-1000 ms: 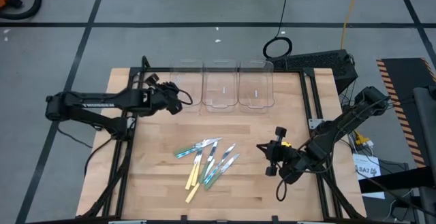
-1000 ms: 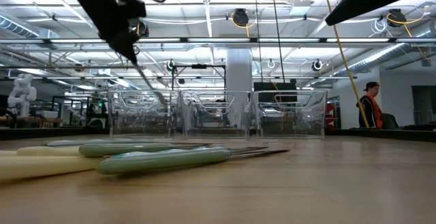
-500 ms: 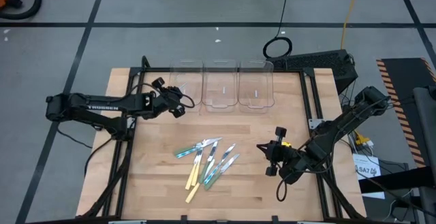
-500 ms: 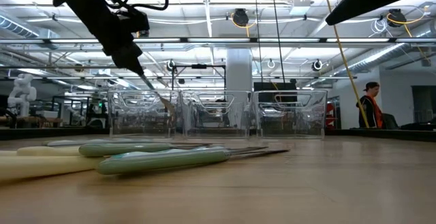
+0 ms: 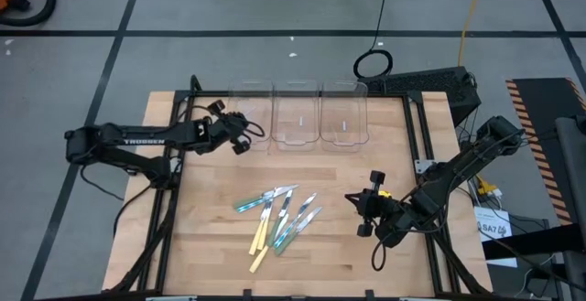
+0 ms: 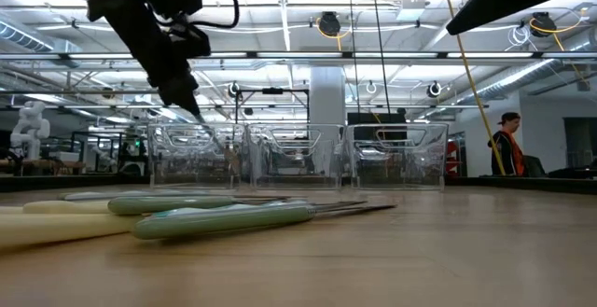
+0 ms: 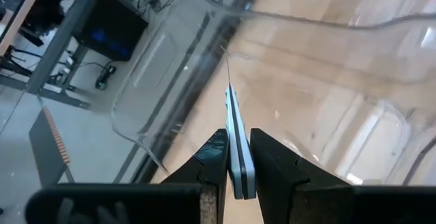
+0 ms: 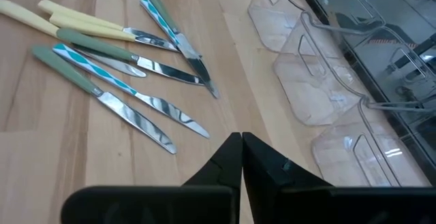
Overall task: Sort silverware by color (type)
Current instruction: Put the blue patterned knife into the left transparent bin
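My left gripper (image 5: pixel 241 136) is shut on a slim knife (image 7: pixel 234 125) with a pale bluish handle. It hovers at the near wall of the leftmost clear bin (image 5: pixel 250 111), and the blade points forward and down toward that bin. Several knives with green, blue and pale yellow handles (image 5: pixel 277 217) lie flat in a loose pile at the table's middle; the right wrist view shows them too (image 8: pixel 129 67). My right gripper (image 5: pixel 353 211) hangs shut over the table to the right of the pile and holds nothing. My left gripper pinches the knife's handle (image 7: pixel 240 173) between its two fingers, one on each flat side. The fingers lie along the knife and slant down toward the table's far edge. The knife is lifted clear and its blade (image 7: pixel 230 91) sticks out ahead of the fingertips, over the bin's rim.
Three clear bins stand side by side at the far edge, the middle one (image 5: pixel 298 113) and the right one (image 5: pixel 343 113) beside the left. Bare wood lies around the pile. In the low view a person (image 6: pixel 508 144) stands in the room beyond the table.
My left gripper has sunk and edged toward the leftmost bin, tipping a little, with the knife still held. The blade's tip has come lower at the bin's wall. The pile of knives has not moved.
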Tool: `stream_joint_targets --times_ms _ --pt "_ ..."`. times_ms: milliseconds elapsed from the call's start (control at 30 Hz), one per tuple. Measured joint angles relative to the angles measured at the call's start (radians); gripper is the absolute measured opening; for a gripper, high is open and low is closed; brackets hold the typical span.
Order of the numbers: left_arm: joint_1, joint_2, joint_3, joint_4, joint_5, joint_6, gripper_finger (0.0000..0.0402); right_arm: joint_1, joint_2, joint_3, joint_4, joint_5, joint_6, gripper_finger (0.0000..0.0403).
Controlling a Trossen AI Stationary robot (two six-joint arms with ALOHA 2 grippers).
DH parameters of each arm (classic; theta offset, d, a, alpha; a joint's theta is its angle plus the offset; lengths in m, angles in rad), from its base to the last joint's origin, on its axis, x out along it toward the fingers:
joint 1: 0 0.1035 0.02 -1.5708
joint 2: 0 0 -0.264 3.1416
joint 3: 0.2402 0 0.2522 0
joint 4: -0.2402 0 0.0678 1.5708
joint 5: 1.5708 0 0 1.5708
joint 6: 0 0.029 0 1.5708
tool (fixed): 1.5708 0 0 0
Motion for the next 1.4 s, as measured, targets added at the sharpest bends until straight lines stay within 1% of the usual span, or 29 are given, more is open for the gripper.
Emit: stream_joint_targets --times_ms 300,367,467,633,733,800,933,1033,1167,1233,1400 --pt "0.000 0.081 0.000 0.009 0.000 -0.005 0.0059 0.000 0.000 0.000 0.000 0.000 0.002 0.0009" --pt "0.000 0.100 0.000 0.009 -0.001 -0.015 0.0064 0.000 0.000 0.000 0.001 0.000 0.002 0.0009" --pt "0.000 0.120 0.000 0.012 -0.002 -0.032 0.0086 0.000 0.000 0.000 0.000 0.000 0.002 0.0009" --pt "0.002 0.126 0.000 0.021 -0.007 -0.061 0.0144 0.000 0.000 0.000 0.000 0.000 0.002 0.0009" --pt "0.002 0.126 0.000 0.021 -0.009 -0.061 0.0172 0.000 0.000 0.000 -0.001 0.000 0.002 0.0009" --pt "0.002 0.126 0.000 0.020 -0.009 -0.065 0.0183 0.000 0.000 0.000 -0.003 0.000 0.002 0.0009" --pt "-0.013 0.116 0.000 0.013 -0.010 -0.085 0.0188 0.000 0.000 0.000 -0.003 0.000 0.002 0.0009" --pt "-0.042 0.084 0.002 0.005 -0.009 -0.148 0.0188 0.000 0.000 0.000 -0.004 0.000 0.002 0.0009" --pt "-0.102 0.014 0.002 -0.011 -0.010 -0.295 0.0188 0.000 0.000 0.000 -0.004 0.000 0.003 0.0009" --pt "-0.151 -0.013 0.002 -0.021 -0.010 -0.350 0.0188 0.000 0.000 0.000 -0.003 0.000 0.007 0.0009" --pt "-0.322 -0.035 0.003 -0.053 -0.001 -0.409 0.0188 0.000 0.000 0.000 -0.007 -0.003 0.030 0.0009"
